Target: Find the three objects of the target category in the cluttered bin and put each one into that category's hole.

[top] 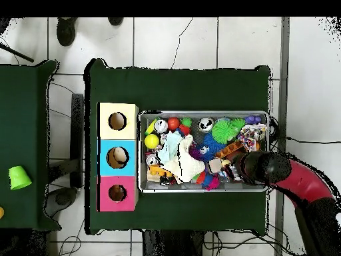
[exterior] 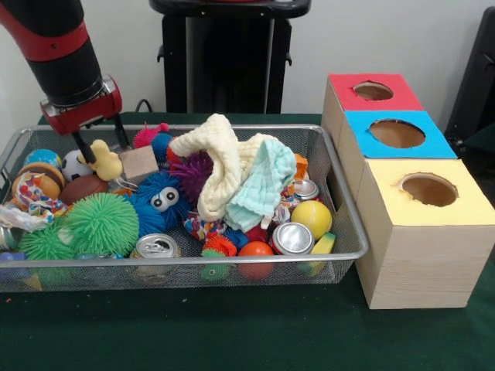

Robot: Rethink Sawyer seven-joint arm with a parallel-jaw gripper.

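Note:
My gripper (exterior: 101, 144) hangs low over the far left part of the wire bin (exterior: 352, 224), with its fingers apart. A yellow rubber duck (exterior: 106, 161) sits between the fingers (exterior: 81, 146) on top of the clutter; I cannot tell if they touch it. A wooden block (exterior: 140, 164) lies just right of the duck. In the overhead view the arm (top: 273, 168) covers the gripper and the duck. Red (exterior: 387, 101), blue (exterior: 433, 145) and yellow (exterior: 464, 209) boxes, each with a round hole, stand right of the bin.
Cream cloth (exterior: 219, 153) and mint cloth (exterior: 260, 184) are heaped mid-bin. Around them lie a blue fuzzy toy (exterior: 158, 199), green spiky balls (exterior: 102, 224), a brown football (exterior: 83, 188), drink cans (exterior: 292, 238) and a yellow ball (exterior: 312, 217). A green cup (top: 19, 177) stands on a side table.

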